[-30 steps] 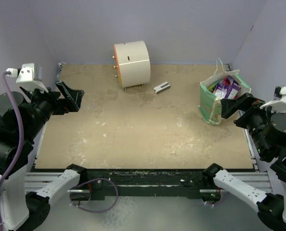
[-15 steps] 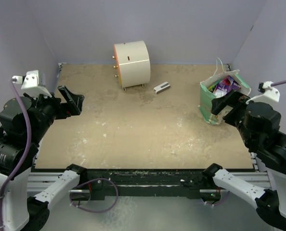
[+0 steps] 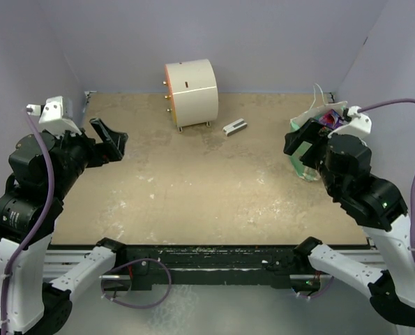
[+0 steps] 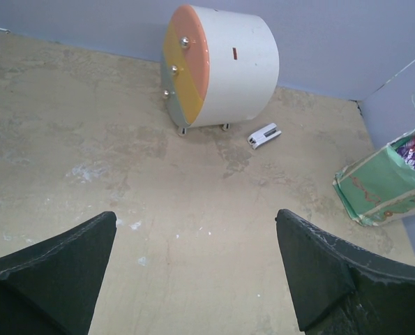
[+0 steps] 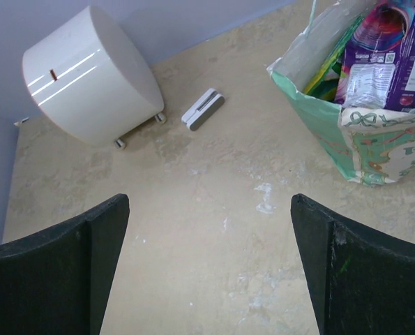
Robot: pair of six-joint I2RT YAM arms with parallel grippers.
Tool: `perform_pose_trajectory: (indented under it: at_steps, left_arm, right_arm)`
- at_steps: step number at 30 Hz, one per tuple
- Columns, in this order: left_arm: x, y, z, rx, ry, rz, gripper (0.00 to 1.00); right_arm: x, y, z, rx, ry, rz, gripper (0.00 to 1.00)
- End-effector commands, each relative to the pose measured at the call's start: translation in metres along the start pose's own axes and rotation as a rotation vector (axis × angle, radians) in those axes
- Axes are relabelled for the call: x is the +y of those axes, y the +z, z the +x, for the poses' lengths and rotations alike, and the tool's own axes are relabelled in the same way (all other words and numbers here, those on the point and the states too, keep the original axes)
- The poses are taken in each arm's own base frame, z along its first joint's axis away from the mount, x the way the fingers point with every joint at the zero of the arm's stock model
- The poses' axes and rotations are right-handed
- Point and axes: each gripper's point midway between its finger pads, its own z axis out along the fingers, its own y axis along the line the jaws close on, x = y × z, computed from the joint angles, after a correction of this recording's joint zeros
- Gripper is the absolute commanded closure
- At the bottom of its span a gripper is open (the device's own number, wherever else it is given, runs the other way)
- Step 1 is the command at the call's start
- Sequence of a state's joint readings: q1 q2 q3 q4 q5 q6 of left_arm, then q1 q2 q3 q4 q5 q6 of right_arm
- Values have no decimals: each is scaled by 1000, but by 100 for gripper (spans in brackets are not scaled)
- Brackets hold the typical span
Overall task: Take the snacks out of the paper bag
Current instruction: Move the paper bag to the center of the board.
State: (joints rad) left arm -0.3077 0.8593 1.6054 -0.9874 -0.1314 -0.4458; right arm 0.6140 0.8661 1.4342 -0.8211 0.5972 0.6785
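Note:
The mint-green paper bag (image 3: 304, 169) stands upright at the table's right edge, mostly hidden behind my right arm in the top view. It shows in the left wrist view (image 4: 380, 185) and the right wrist view (image 5: 320, 118). Snacks stick out of its open top: a purple packet (image 5: 385, 56) with green ones beside it, also seen from above (image 3: 330, 120). My right gripper (image 3: 301, 143) is open and empty above the table just left of the bag (image 5: 208, 199). My left gripper (image 3: 113, 142) is open and empty at the far left (image 4: 194, 216).
A white cylinder with an orange rim (image 3: 191, 92) lies on its side at the back centre. A small grey-white block (image 3: 234, 127) lies to its right. Purple walls close the back and both sides.
My right arm has swung down and to the left, so it now covers most of the bag in the top view. My left arm has come down and shifted slightly right. Both grippers stay open.

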Motion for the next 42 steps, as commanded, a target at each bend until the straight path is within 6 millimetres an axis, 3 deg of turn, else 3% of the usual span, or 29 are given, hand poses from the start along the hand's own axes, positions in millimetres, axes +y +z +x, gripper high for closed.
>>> perform_pose_trajectory:
  at_steps: [1,8,13,21,26,32,37,42]
  left_arm:
    - [-14,16,-7,-10,-34,48,1]
    - [-18,36,-9,15,-9,45,1]
    - [-18,50,-14,13,17,28,1]
    - [-15,74,-17,2,24,-7,1]
    - [-18,93,-14,21,20,-4,1]
    - [-17,114,-13,34,35,-24,1]
    - [-20,126,-8,54,35,-18,1]
    - [-25,136,-10,61,42,-2,1]
  right_arm:
    - [2,23,-24,-104,-2,103,0]
    - [5,63,-46,-145,-105,281,0]
    - [-2,109,-66,-108,-84,335,0]
    - [-42,178,-91,-86,71,418,0]
    - [-73,213,-100,-79,133,409,10]
    - [-74,243,-95,-55,107,316,31]
    - [-78,254,-77,-34,111,295,36]
    - [-85,267,-75,-36,83,301,38]
